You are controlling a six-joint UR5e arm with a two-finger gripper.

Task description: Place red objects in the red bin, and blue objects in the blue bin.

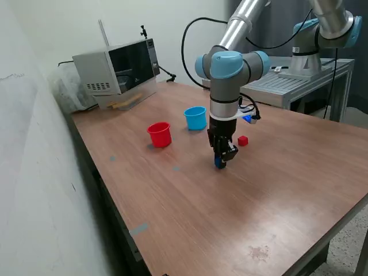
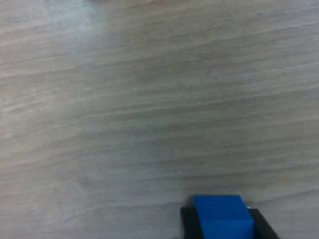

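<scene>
A: One small dark blue cube sat pinched between the black fingers of the two-finger gripper, low over the brown wood-grain table. Wrist view confirmed a finger pressed against each side of the cube.

B: Contact with the table?

A: Could not tell; the cube was at or just above the surface.

B: Cups?

A: Small round tapered red plastic cup stood upright toward the exterior view's left of the arm. Small round tapered light blue plastic cup stood upright near it, farther back. Cups were apart, not touching.

B: Other cubes?

A: One small solid red cube lay on the table just beside the gripper, on the exterior view's right. Grey microwave oven sat at the table's far corner.
</scene>
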